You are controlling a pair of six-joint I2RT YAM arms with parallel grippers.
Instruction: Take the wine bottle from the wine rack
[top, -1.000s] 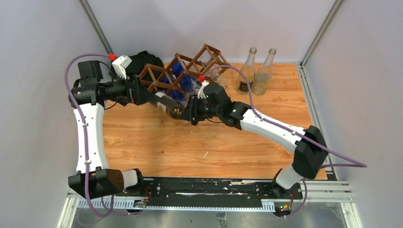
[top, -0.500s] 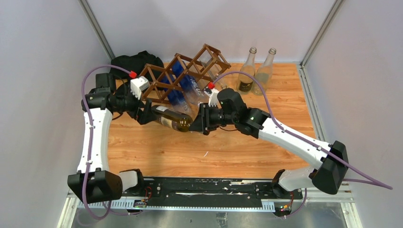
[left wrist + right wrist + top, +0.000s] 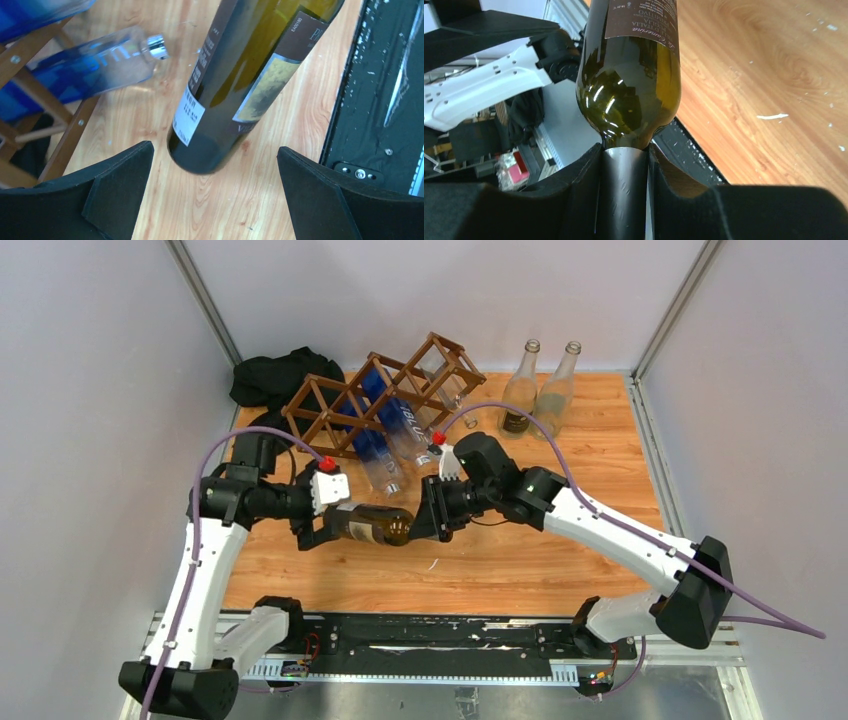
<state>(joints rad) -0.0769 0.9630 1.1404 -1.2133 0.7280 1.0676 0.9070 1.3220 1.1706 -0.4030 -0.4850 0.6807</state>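
The dark green wine bottle point(image 3: 372, 525) lies level in the air over the table, clear of the brown lattice wine rack point(image 3: 335, 405). My right gripper point(image 3: 428, 520) is shut on its foil-covered neck point(image 3: 624, 190); the bottle's shoulder point(image 3: 629, 90) fills the right wrist view. My left gripper point(image 3: 322, 528) is at the bottle's base and is open. In the left wrist view the base point(image 3: 210, 155) sits between the wide-apart fingers point(image 3: 115, 185) without touching them, and the gripper point(image 3: 215, 185) holds nothing.
Blue glass bottles point(image 3: 385, 430) lie in the rack, both necks sticking out point(image 3: 95, 70). Two clear bottles point(image 3: 520, 390) stand at the back right. A black cloth point(image 3: 280, 375) lies behind the rack's left end. The black base rail point(image 3: 440, 635) runs along the near edge.
Both arms have moved toward the near edge. The right gripper has drawn the wine bottle out of the rack; the left gripper has left the rack and now follows the bottle's base.
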